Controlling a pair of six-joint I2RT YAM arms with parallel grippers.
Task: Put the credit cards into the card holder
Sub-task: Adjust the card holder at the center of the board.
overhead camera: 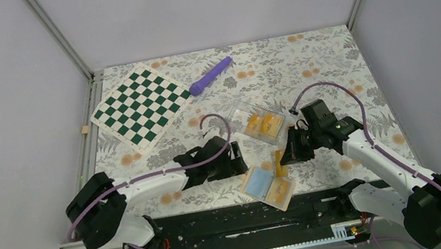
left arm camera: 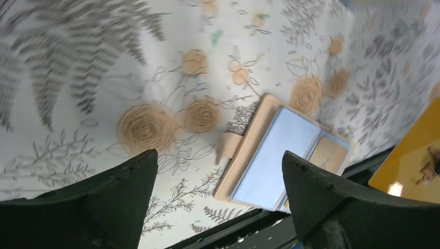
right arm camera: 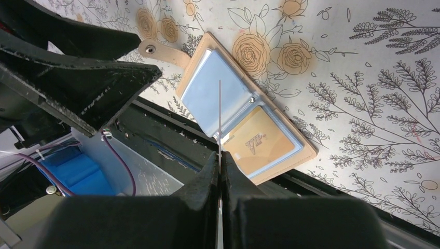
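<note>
The card holder lies open near the table's front edge, its tan cover and light blue pockets facing up. One orange credit card sits inside a pocket. My right gripper is shut on another credit card, held on edge just above the holder and seen as a thin line in the right wrist view. My left gripper hovers open and holds nothing, just left of the holder. Two more credit cards lie in a clear case.
The clear plastic case sits behind the holder. A green and white chessboard lies at the back left, with a purple pen-like stick beside it. The black base rail runs along the near edge, close under the holder.
</note>
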